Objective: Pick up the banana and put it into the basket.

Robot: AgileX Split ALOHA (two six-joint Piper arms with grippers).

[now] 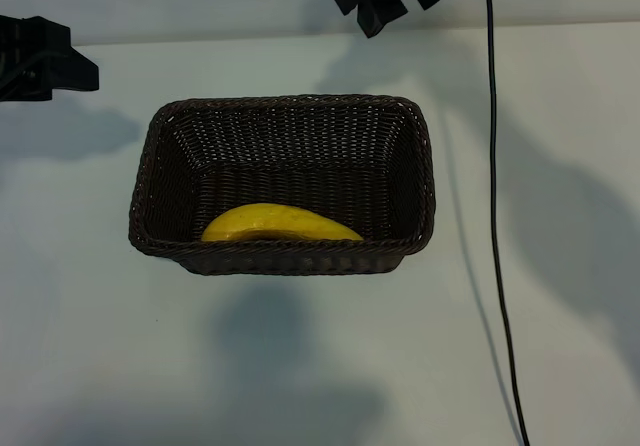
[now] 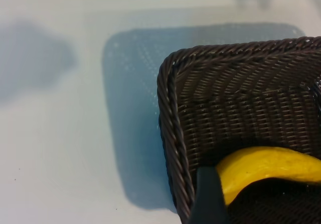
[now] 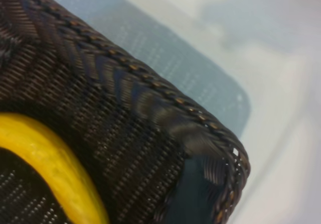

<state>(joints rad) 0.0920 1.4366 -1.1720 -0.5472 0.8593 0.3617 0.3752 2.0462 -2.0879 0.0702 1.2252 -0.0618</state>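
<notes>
The yellow banana (image 1: 275, 223) lies inside the dark-brown wicker basket (image 1: 290, 99), along its near wall. My left gripper (image 1: 85, 71) hangs at the far left edge of the table, away from the basket, and holds nothing. My right gripper (image 1: 375, 16) is raised behind the basket's far right corner, also empty. The left wrist view shows one dark finger (image 2: 208, 199) in front of a basket corner (image 2: 168, 113) and the banana (image 2: 271, 169). In the right wrist view, a dark finger (image 3: 193, 194) stands by another basket corner (image 3: 150, 83), with the banana (image 3: 45, 158) inside.
A black cable (image 1: 495, 216) runs from the right arm down across the white table (image 1: 100, 346), to the right of the basket. Bare table surface lies on all sides of the basket.
</notes>
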